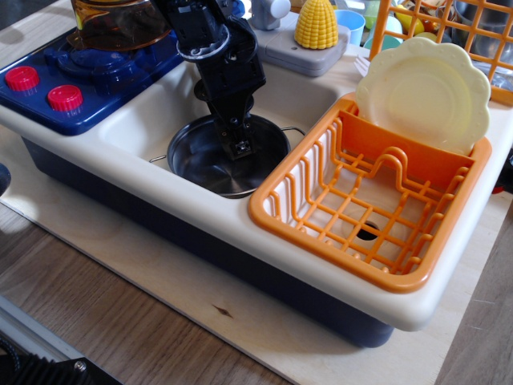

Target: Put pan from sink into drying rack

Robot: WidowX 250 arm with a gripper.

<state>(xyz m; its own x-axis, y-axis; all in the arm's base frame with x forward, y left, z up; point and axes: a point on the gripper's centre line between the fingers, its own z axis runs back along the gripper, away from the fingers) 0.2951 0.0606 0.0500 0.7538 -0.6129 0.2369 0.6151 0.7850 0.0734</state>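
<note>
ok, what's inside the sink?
The pan sits in the sink, with the claw lowered into it. Arm hides the pan's back rim; the sink floor beneath the pan can't be seen.

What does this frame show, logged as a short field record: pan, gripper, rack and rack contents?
pan: pan lies upright in the sink, not lifted
gripper: gripper reaches down into the pan near its far rim; whether it is open or shut cannot be told
drying rack: drying rack sits right of the sink, front compartment bare
rack contents: pale yellow plate stands tilted behind the divider
task state: pan not yet in the rack
</note>
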